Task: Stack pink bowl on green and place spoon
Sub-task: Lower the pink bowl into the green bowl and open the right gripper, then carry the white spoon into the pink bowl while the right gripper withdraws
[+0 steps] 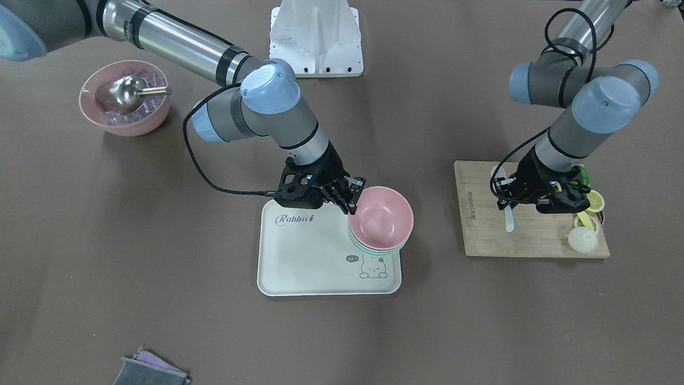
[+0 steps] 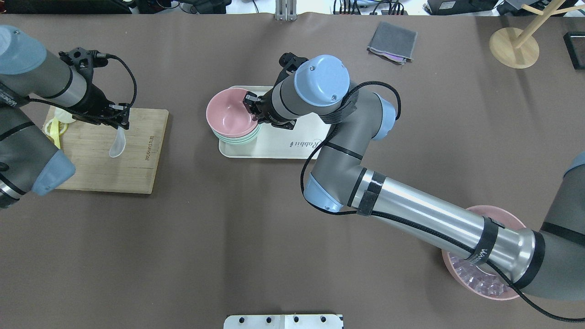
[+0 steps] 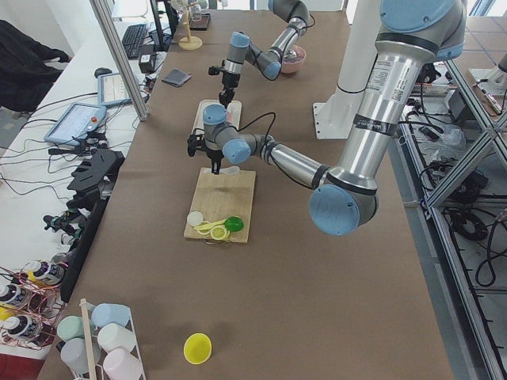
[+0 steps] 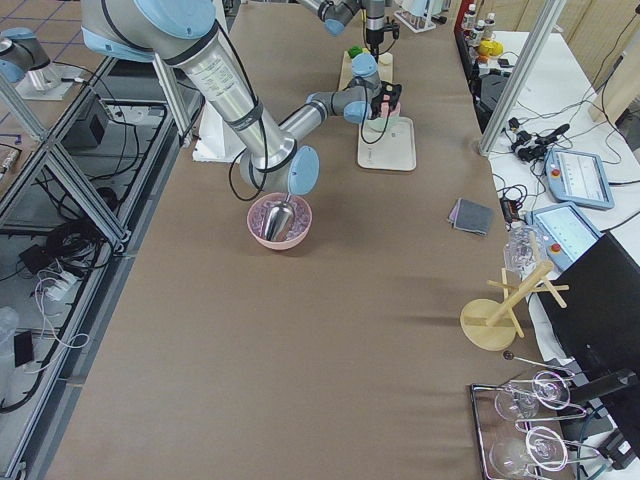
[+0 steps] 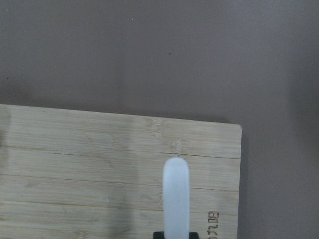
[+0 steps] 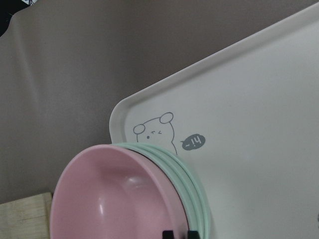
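Observation:
A pink bowl (image 1: 380,219) sits nested on a stack of green bowls (image 1: 374,249) at a corner of the cream tray (image 1: 299,267). My right gripper (image 1: 350,198) is shut on the pink bowl's rim (image 6: 114,204); the green bowls (image 6: 195,191) show under it. From overhead the pink bowl (image 2: 228,116) lies just left of the right gripper (image 2: 250,106). My left gripper (image 2: 119,122) is shut on a white spoon (image 2: 117,144) over the wooden cutting board (image 2: 114,169). The spoon (image 5: 177,199) points out over the board (image 5: 99,164). I cannot tell whether it touches the board.
A second pink bowl (image 1: 125,99) with ice and a metal scoop stands near my right arm's base. Lemon pieces and peel (image 1: 585,224) lie on the board's end. A grey cloth (image 2: 392,42) and a wooden stand (image 2: 514,45) are at the far side.

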